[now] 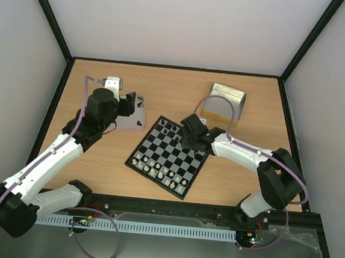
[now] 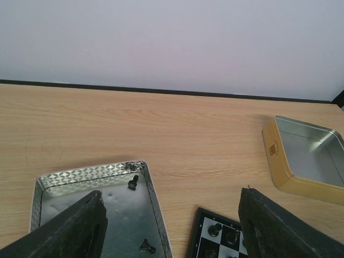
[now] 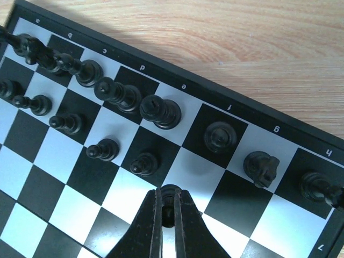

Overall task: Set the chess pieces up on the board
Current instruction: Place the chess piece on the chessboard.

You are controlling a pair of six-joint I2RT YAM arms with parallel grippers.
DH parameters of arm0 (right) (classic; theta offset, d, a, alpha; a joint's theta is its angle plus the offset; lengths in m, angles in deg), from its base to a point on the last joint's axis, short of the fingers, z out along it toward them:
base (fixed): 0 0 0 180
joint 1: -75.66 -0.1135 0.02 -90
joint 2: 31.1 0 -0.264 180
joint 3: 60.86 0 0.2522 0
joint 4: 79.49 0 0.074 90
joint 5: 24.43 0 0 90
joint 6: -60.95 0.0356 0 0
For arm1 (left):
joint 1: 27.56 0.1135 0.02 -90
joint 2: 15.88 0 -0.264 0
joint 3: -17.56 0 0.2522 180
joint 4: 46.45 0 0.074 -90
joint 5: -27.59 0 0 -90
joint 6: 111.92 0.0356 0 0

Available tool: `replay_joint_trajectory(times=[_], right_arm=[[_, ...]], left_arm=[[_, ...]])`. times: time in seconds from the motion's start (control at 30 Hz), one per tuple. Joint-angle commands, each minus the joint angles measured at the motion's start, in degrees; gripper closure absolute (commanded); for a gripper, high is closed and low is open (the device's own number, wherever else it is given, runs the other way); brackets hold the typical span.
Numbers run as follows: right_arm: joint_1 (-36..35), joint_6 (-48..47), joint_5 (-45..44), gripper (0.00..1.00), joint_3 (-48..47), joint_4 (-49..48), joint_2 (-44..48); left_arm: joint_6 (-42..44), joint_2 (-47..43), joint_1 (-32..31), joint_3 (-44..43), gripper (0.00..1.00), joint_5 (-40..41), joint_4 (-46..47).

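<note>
The left jaws hang wide open with nothing between them, their dark fingers (image 2: pixel 80 231) cut off by the bottom of the left wrist view. Under them sits a shiny metal tray (image 2: pixel 86 174) with a diamond-embossed rim, and two of the black chess pieces (image 2: pixel 133 183) lie inside it, too small to name.

The board (image 1: pixel 179 160) lies skewed at mid-table. Its black rim carries the file letters a to h, seen upside down from the right wrist. A digit at the corner shows whole. Most black pieces stand in the board's two far rows, though the leftmost ones blur together. Pale pieces (image 1: pixel 157 166) line the near edge.

The right jaws are pinched shut on a black pawn (image 3: pixel 171 194) over a square in the second row. The pawn's head shows between the fingertips, its base just beyond them. From above, that arm hides part of the board.

Further right is a gold-sided tin (image 2: pixel 279 161) with an emblem (image 2: pixel 273 148) I cannot read.

The table (image 2: pixel 177 129) is light wood grain, closed in by plain pale walls (image 2: pixel 172 37) with black edging.
</note>
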Motion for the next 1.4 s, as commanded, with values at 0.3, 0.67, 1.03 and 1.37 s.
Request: replay_joint_trajectory(times=[0.3, 0.67, 1.03, 1.37], right_arm=[[-0.74, 0.89, -2.92, 0.97, -2.68, 4.25, -4.29], [-0.88, 0.7, -4.63, 0.95, -2.21, 3.02, -6.33], [-1.0, 1.16, -4.28, 0.81, -2.97, 2.45, -5.04], [-1.01, 3.04, -8.1, 0.69, -2.4, 1.95, 5.8]], left_arm=[[0.46, 1.31, 0.44, -0.02, 0.3, -1.87, 1.0], [0.27, 2.07, 0.42, -0.04, 0.3, -3.41, 0.91], [-0.1, 3.58, 0.38, -0.34, 0.28, -5.01, 0.44], [-8.55, 11.75, 0.95, -0.79, 0.35, -8.59, -1.77]])
